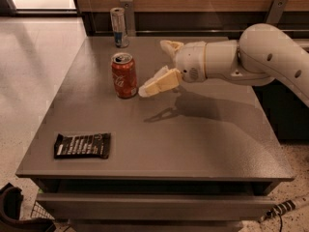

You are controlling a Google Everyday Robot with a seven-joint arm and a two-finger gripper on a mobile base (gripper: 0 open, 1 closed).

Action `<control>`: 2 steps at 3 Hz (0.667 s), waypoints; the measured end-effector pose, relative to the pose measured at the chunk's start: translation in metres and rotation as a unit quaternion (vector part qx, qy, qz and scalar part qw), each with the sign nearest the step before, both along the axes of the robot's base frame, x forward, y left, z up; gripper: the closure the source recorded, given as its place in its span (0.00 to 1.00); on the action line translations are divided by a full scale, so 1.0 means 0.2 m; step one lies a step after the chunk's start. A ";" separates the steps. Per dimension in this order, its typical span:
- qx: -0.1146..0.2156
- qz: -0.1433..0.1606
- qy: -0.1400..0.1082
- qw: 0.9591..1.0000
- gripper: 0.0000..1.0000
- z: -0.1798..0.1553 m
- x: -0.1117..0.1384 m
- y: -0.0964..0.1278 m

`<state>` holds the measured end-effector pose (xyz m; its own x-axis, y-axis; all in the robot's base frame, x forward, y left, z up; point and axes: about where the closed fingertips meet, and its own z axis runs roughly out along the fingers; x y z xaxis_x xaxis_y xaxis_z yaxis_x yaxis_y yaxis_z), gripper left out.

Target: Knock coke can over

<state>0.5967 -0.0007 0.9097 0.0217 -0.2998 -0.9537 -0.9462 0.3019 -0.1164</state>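
The red coke can (124,76) stands upright on the grey table (193,139), left of centre toward the back. My gripper (153,67) reaches in from the right on the white arm (260,57) and is open. Its lower finger (158,83) points left and down, with its tip just right of the can, close to its side. I cannot tell whether it touches. The upper finger (170,46) is farther back, apart from the can.
A slim silver-and-blue can (119,27) stands at the table's back edge, behind the coke can. A black snack packet (82,145) lies flat near the front left corner. A wooden wall panel runs behind the table. Floor lies to the left.
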 end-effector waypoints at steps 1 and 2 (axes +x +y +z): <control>0.030 0.013 0.011 0.999 0.00 -0.08 0.02 0.07; 0.050 0.029 0.021 0.998 0.00 -0.14 0.05 0.15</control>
